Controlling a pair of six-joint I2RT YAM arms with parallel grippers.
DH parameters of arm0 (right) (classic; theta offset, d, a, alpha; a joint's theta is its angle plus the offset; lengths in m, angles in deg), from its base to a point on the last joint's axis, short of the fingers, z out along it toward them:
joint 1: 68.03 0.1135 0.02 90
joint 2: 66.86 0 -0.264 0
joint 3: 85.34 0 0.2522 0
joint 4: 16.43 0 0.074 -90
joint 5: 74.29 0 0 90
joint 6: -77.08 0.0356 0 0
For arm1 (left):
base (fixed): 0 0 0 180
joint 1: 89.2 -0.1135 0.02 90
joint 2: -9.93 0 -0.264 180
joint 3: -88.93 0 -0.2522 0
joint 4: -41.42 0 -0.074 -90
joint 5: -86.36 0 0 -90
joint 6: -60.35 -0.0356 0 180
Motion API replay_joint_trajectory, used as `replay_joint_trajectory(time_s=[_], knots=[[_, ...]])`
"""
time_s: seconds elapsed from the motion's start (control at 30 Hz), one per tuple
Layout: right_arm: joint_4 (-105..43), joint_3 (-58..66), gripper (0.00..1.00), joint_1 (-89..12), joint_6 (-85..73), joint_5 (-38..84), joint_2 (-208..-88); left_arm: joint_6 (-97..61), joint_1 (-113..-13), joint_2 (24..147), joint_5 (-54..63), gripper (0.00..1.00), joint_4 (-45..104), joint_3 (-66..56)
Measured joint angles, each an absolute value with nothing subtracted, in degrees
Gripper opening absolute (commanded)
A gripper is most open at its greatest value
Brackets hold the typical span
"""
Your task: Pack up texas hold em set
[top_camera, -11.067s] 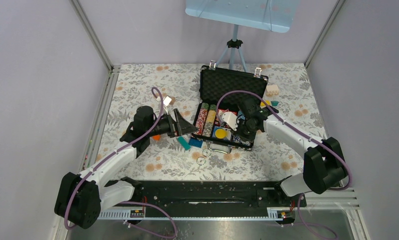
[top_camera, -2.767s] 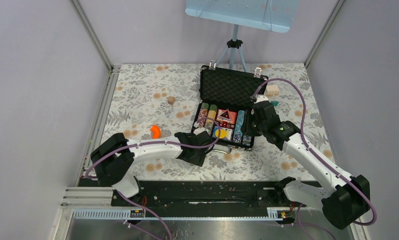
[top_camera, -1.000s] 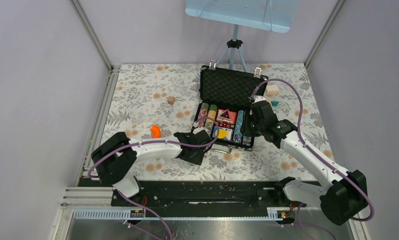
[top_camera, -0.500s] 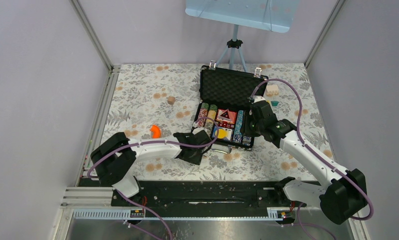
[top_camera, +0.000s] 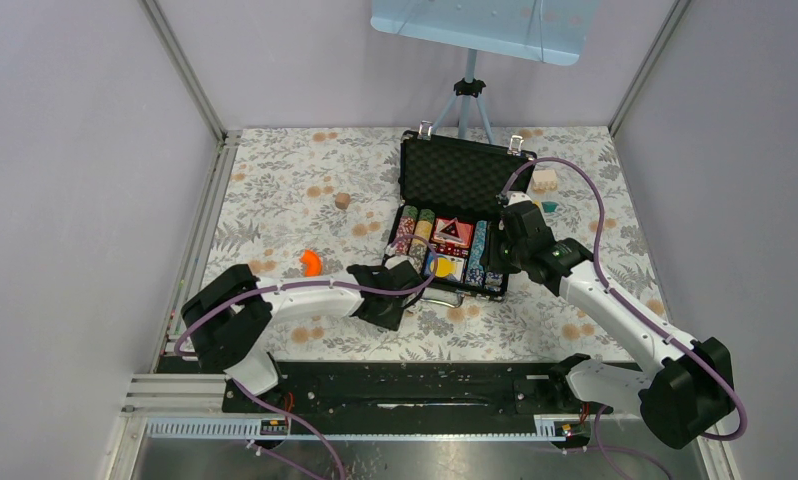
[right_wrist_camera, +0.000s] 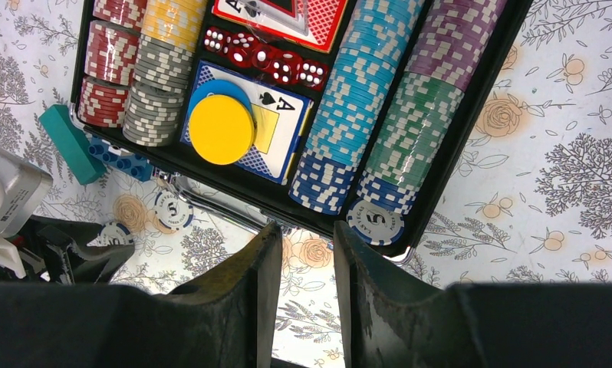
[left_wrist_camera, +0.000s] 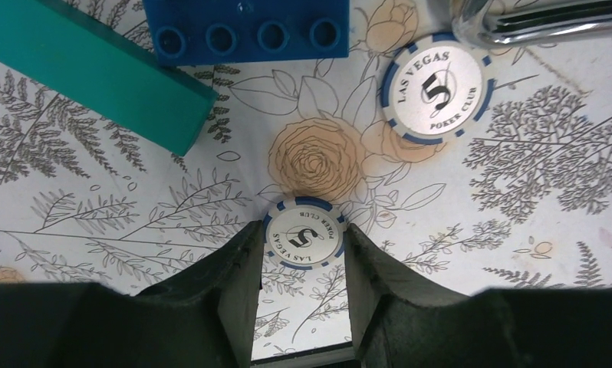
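The texas hold em set (top_camera: 462,180) lies open at the back centre, a black case with rows of chips (right_wrist_camera: 380,84), red dice (right_wrist_camera: 264,57) and a yellow disc (right_wrist_camera: 221,129). A blue-white chip (right_wrist_camera: 374,222) rests at the case's front right corner. On the cloth before the case, my left gripper (left_wrist_camera: 304,226) (top_camera: 407,280) is shut on a flat blue-white poker chip (left_wrist_camera: 303,238), a finger against each edge. A second loose chip (left_wrist_camera: 438,90) lies near the silver handle (left_wrist_camera: 541,19). My right gripper (right_wrist_camera: 306,226) (top_camera: 505,260) hovers open over the case's front right edge, holding nothing.
A teal brick (left_wrist_camera: 96,88) and a blue brick (left_wrist_camera: 245,27) lie just beyond the left gripper, by the case's front left corner. An orange curved piece (top_camera: 312,263), a small brown block (top_camera: 342,200) and a beige block (top_camera: 545,180) sit on the cloth. A tripod (top_camera: 467,100) stands behind.
The left jaws have narrowed onto the chip over the last second. Since the first picture the left arm has come down, the right arm has risen a little, and the right gripper has opened slightly.
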State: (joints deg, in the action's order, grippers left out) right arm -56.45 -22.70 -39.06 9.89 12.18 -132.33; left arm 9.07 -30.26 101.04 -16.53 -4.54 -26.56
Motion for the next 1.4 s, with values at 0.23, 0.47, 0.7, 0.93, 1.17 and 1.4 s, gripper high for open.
replay_joint_trajectory(time_s=[0.23, 0.47, 0.7, 0.93, 1.17, 1.4], knots=[[-56.4, -22.7, 0.37, -39.1, 11.0, 12.3, -132.3, 7.8, -30.3, 101.0, -17.4, 0.36, -8.8, -24.9], [-54.8, -23.7, 0.38, -39.1, 13.0, 14.6, -132.3, 7.2, -30.2, 99.5, -17.8, 0.36, -9.9, -23.0], [-50.4, -26.0, 0.38, -39.1, 18.4, 21.7, -134.2, 6.0, -30.2, 97.3, -18.3, 0.35, -10.5, -19.9], [-44.2, -26.4, 0.36, -39.1, 24.6, 32.9, -142.1, 4.6, -30.2, 94.4, -19.0, 0.35, -12.4, -16.2], [-37.2, -26.5, 0.38, -39.0, 30.3, 42.9, -148.6, 3.3, -29.7, 93.6, -19.1, 0.34, -13.4, -13.8], [-26.7, -26.9, 0.39, -38.7, 36.4, 50.3, -152.2, 2.7, -28.8, 93.6, -19.1, 0.34, -14.1, -11.7]])
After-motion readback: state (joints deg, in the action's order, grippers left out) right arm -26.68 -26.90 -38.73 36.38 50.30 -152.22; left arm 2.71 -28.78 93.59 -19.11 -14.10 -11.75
